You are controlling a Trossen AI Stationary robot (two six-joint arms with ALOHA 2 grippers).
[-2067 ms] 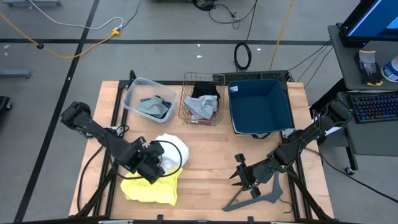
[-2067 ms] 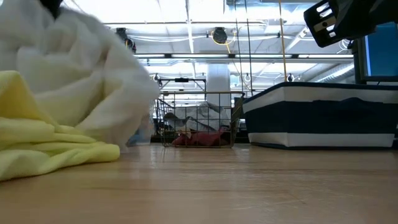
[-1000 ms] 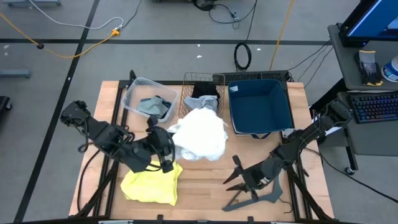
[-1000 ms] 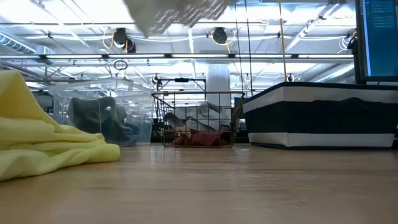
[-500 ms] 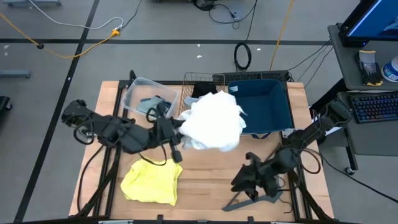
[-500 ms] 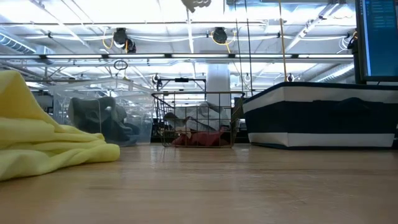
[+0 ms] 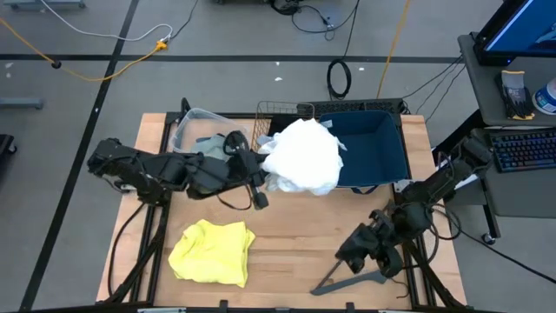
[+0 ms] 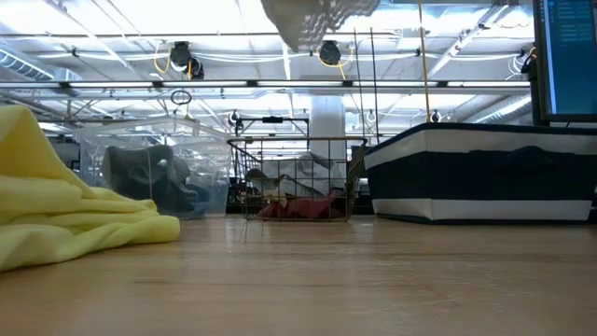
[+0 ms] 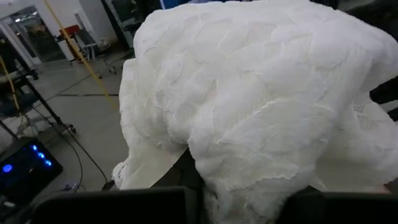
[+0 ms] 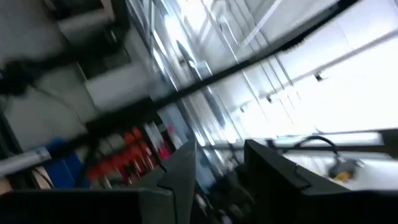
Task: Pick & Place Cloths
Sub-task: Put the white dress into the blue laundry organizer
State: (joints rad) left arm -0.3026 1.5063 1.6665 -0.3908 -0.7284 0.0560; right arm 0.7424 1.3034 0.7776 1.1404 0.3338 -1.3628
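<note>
My left gripper reaches level from the table's left and is shut on a bunched white cloth, which hangs in the air over the wire basket and the near left corner of the blue bin. The low view shows the cloth's underside at its top edge, and the left wrist view is filled by the cloth. A yellow cloth lies crumpled flat on the table at the near left. My right gripper stands open at the near right, pointing up toward the ceiling, with nothing between its fingers. My left gripper holds the white cloth at the bunched side toward the table's left, coming at it about level from the left. The cloth itself covers the fingers in the wrist view, so layers and hold cannot be told. The cloth hangs bunched, clear of the table and bins.
A clear plastic bin at the far left holds grey cloth. The wire basket holds more cloths, dark, grey and maroon. A grey clothes hanger lies on the table under my right gripper. Bare wood lies between the yellow cloth and the hanger.
My left gripper has swung toward the table's far right with the white cloth, carrying it from beside the yellow cloth to over the wire basket and blue bin. My right gripper has risen off the hanger area, drifted right, rolled and tipped upward.
</note>
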